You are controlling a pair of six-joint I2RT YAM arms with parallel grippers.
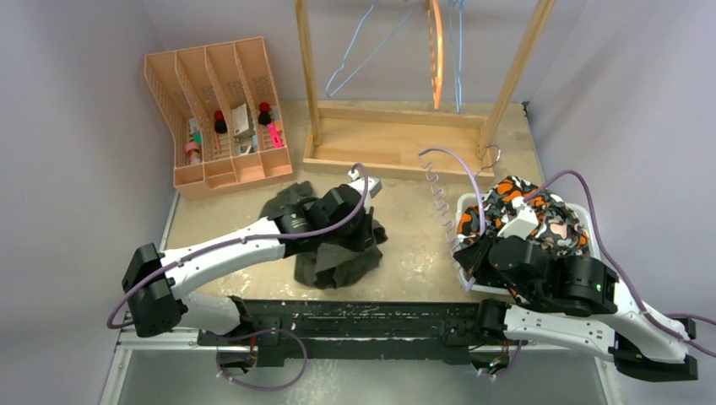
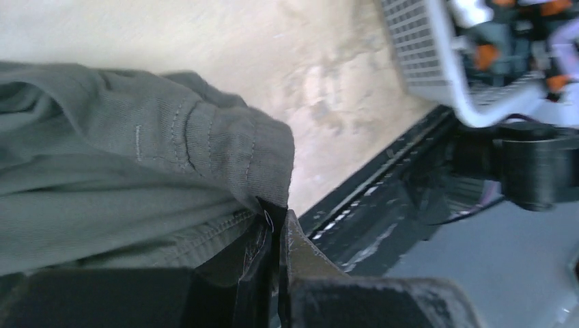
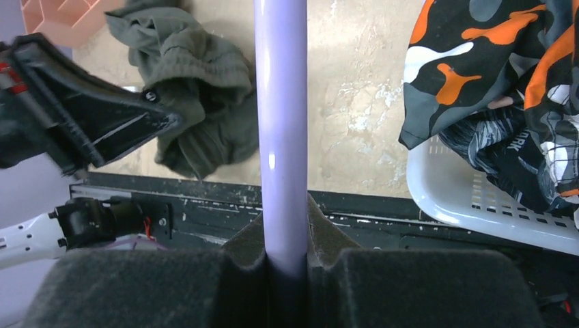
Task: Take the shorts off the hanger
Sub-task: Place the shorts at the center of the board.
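- Left gripper (image 2: 280, 229): jaws closed on the hem of the olive shorts (image 2: 136, 171).
- Right gripper (image 3: 285, 219): closed on a smooth lilac bar (image 3: 281, 102), which runs from between the fingers straight up out of the wrist view. Cannot tell what the bar belongs to.
- Olive shorts: hanging crumpled from the left gripper, mid-front, under the left arm's wrist. They are off the rack and well apart from the basket.
- Camo shorts (image 1: 515, 190): orange, white and black, piled in the white basket (image 3: 464, 205) at the right, one flap hanging over its rim.
- Dark shorts (image 3: 509, 160): patterned, in the same basket, beneath the camo pair.
- Right arm's wrist sits over the near side of the basket.
- Wooden rack (image 1: 397, 139): stands at the back of the tabletop. Blue wire hangers (image 1: 352, 46) and an orange hanger (image 1: 436, 59) hang on it with no cloth on them.
- Orange organizer (image 1: 219, 110): back left, small items in its slots.
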